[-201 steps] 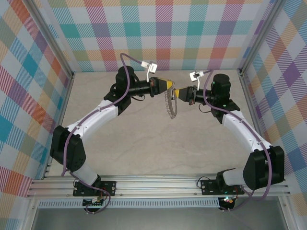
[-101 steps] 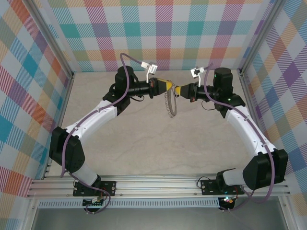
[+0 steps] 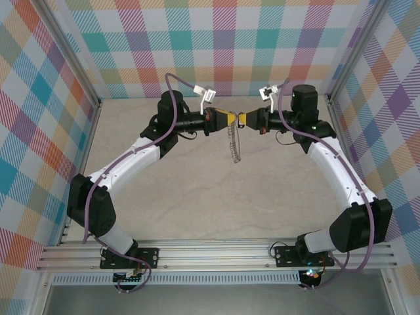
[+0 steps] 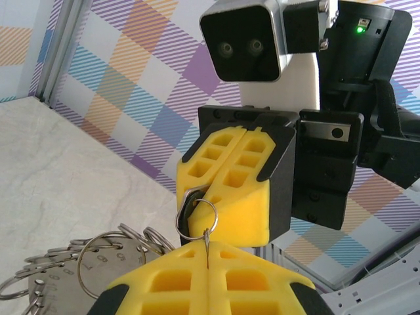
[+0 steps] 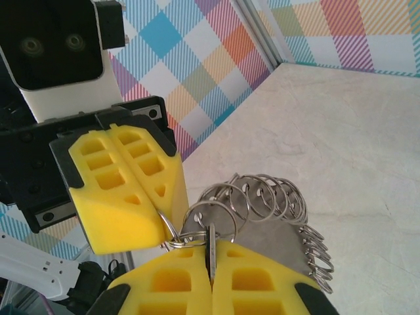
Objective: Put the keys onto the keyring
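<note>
Above the far middle of the surface (image 3: pixel 197 203), the left gripper (image 3: pixel 228 118) and right gripper (image 3: pixel 241 119) meet tip to tip, the left at 9 o'clock of the right; the keyring (image 3: pixel 234 146) hangs edge-on from their meeting point toward 6 o'clock, clear of the surface; the left fingers (image 4: pixel 164 282) are pressed together on the keyring's top edge, beside a small split ring (image 4: pixel 197 220); the right fingers (image 5: pixel 262 282) are pressed together on the key (image 5: pixel 210 241), its thin silvery blade upright between them, touching the small rings.

Keyring (image 4: pixel 49 279) partly outside left wrist view
</note>
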